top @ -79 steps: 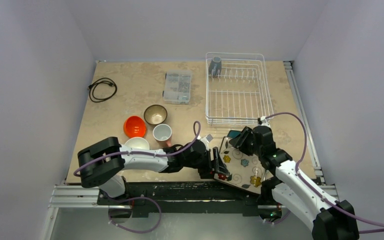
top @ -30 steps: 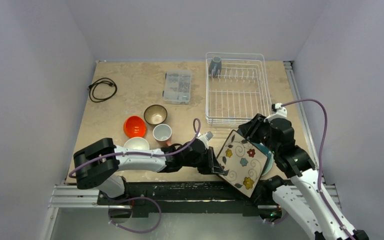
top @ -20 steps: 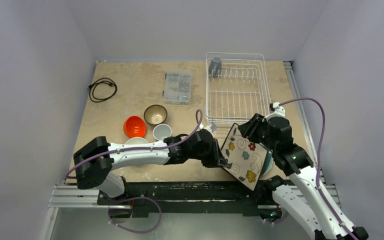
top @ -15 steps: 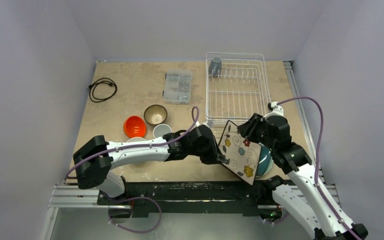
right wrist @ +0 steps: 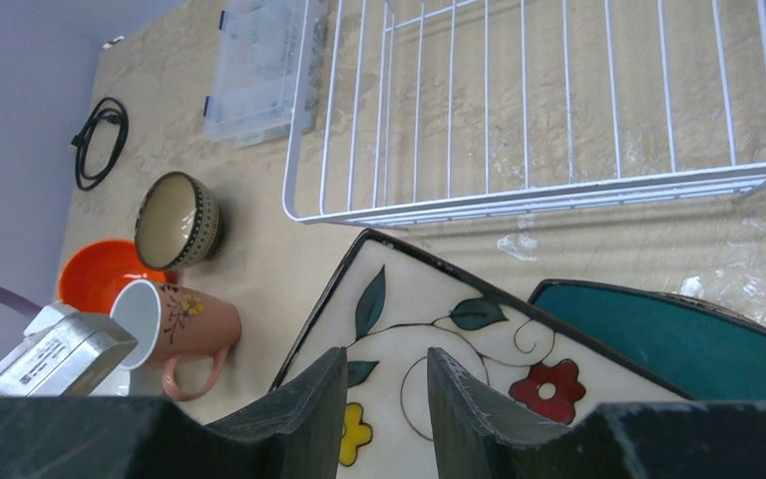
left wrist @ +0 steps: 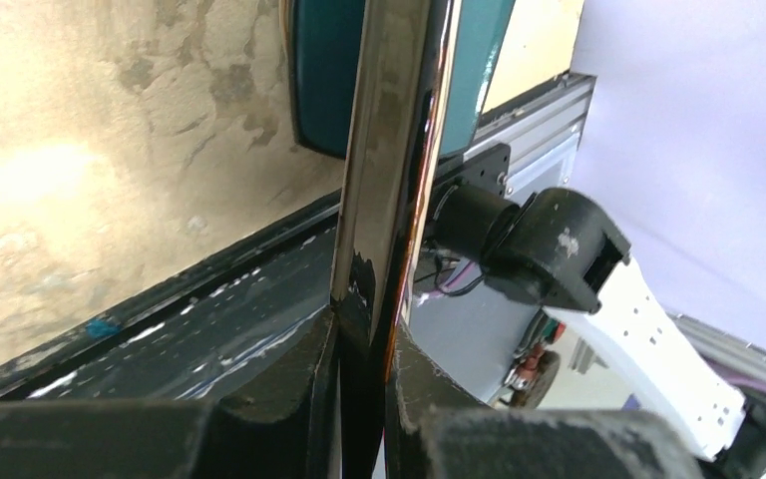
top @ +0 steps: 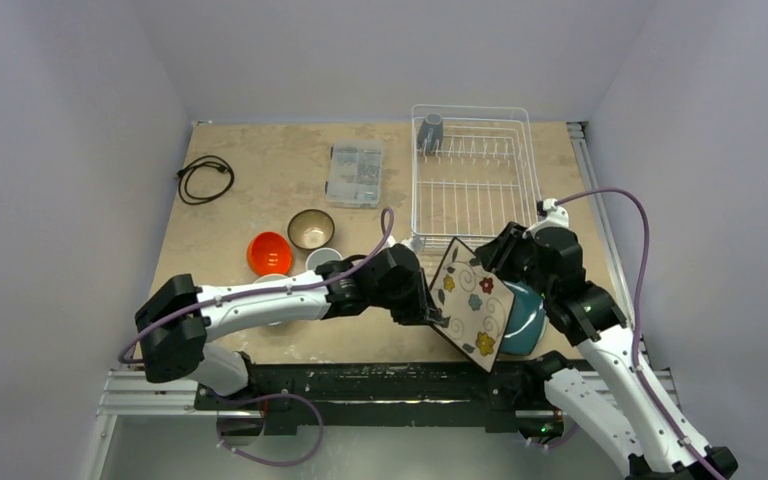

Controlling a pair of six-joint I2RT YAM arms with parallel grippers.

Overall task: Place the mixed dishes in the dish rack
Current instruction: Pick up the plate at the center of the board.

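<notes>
We are looking at a beige marbled table (top: 250, 170) boxed in by lilac walls (top: 60, 150). The left gripper (left wrist: 362, 319) is clamping the dark-rimmed square cream floral plate (top: 472, 305), tilted up just before the dish rack (top: 470, 200); the right gripper (right wrist: 387, 354) is hovering parted at its far corner.

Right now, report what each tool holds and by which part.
The left tool clamps the square cream floral plate by the rim nearest that arm. The right tool, jaws apart, holds nothing.
</notes>
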